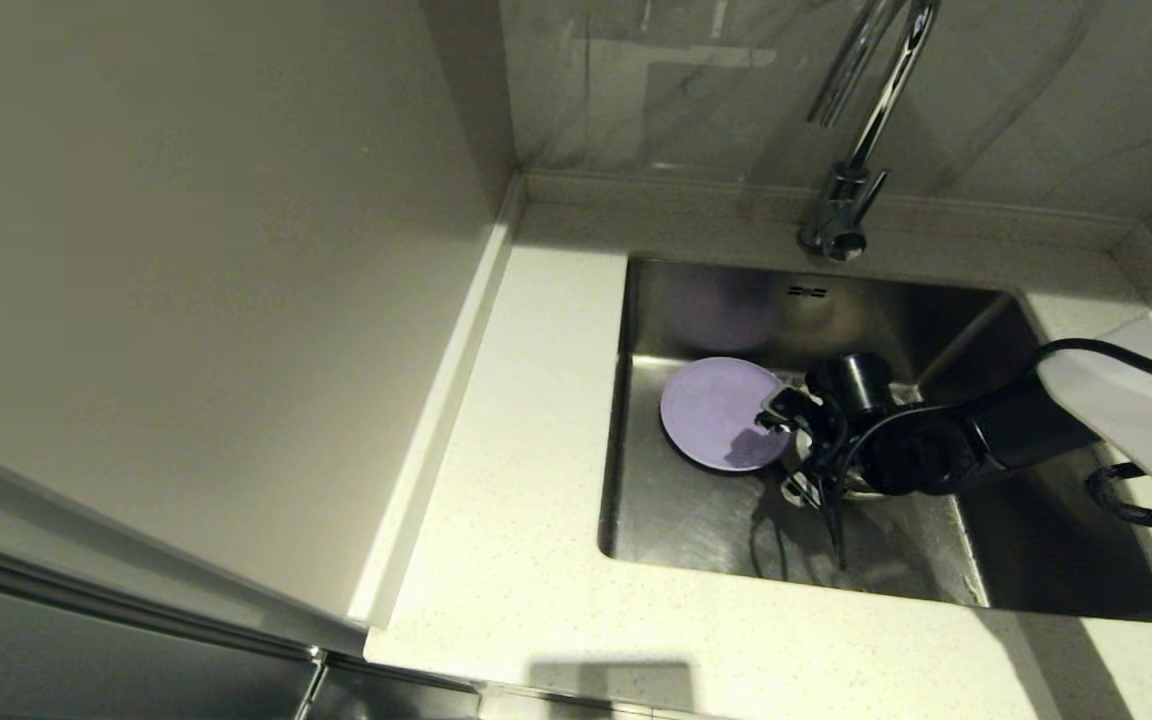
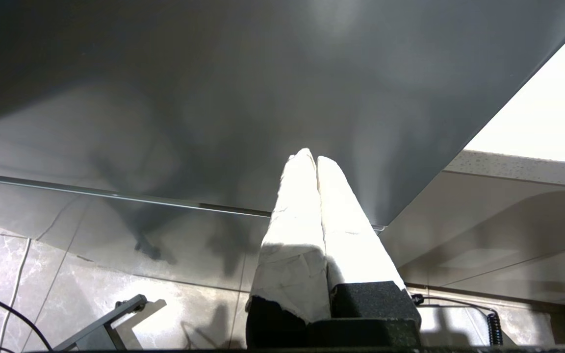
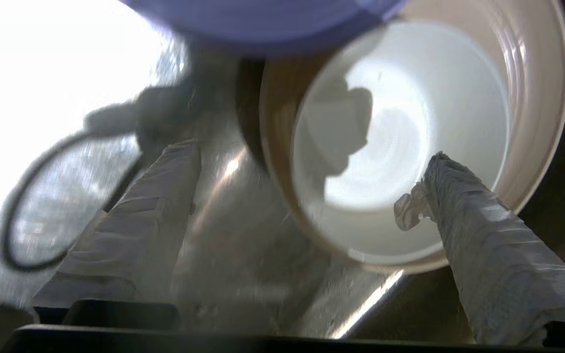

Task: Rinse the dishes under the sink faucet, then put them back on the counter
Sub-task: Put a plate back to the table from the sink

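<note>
reaching down into the square stainless-steel sink (image 1: 696, 520), the right hand (image 3: 312, 162) spreads its fingers wide, empty, straddling the cream-beige bowl-like dish's (image 3: 532, 98) rim. just beyond lies the lilac-purple round plate (image 1: 711, 410). farther back, on the speckled surface (image 1: 536, 400), stands the chrome gooseneck faucet (image 1: 841, 200). the left hand (image 2: 312, 159), pressed closed, hangs parked below.

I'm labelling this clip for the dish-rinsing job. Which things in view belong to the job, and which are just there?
Part of the job:
- purple plate, lying in the sink
- cream dish, with the white one inside it
- faucet
- counter
- right gripper, open, down in the sink

Just there:
- left gripper, shut, parked below the counter
- wall panel
</note>
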### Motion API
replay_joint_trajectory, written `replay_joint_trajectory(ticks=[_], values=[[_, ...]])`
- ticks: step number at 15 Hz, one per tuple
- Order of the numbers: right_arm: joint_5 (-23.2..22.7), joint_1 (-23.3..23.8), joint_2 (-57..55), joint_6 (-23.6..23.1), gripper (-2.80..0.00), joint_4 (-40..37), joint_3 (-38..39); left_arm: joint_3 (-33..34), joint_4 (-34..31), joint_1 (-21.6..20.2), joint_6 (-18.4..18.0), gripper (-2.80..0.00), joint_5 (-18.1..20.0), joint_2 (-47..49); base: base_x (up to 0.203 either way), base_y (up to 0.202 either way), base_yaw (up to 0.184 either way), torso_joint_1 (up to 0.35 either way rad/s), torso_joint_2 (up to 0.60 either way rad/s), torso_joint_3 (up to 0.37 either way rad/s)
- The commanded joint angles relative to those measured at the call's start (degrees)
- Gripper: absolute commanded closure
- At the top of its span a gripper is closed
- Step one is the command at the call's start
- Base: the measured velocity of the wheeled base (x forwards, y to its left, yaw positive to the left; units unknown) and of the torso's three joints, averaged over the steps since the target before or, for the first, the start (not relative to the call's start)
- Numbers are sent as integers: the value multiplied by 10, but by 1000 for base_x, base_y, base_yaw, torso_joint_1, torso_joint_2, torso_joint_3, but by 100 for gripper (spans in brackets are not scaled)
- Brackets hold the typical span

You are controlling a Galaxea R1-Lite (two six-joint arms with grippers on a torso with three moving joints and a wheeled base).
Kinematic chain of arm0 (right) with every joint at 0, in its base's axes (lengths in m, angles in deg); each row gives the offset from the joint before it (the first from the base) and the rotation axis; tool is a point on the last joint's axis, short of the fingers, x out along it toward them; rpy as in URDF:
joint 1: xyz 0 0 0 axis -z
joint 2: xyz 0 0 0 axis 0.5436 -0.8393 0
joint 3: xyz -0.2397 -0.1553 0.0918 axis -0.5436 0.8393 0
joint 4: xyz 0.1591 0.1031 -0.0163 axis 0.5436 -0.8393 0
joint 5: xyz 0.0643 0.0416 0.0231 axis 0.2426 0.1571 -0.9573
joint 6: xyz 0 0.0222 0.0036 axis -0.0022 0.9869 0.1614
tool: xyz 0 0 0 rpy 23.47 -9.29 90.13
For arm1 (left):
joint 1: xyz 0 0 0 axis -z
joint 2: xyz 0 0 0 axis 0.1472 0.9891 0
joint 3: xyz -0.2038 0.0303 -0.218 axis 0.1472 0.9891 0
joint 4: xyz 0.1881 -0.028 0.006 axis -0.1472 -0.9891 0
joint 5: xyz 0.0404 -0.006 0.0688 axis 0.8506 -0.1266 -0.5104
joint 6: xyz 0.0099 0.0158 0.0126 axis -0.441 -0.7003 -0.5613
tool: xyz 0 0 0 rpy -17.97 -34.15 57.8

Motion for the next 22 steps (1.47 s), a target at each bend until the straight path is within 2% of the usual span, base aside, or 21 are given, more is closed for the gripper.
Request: replay_joint_trajectory(ticks=[1,7,8,9,22], values=[[1,5,-24,-2,-280,0,-23,0,0,0,0,0,0,-2,0,0,0,0,0,0],[8,18,-50,-2,-280,0,-52,0,0,0,0,0,0,-2,0,0,0,0,0,0],[9,19,-52,-3,-197,0,-56,0,0,0,0,0,0,-2,0,0,0,0,0,0],[10,19,-56,-3,0,0,-60,0,0,0,0,0,0,-2,0,0,0,0,0,0],[10,32,6,-2,0,1,-61,0,0,0,0,0,0,-2,0,0,0,0,0,0]])
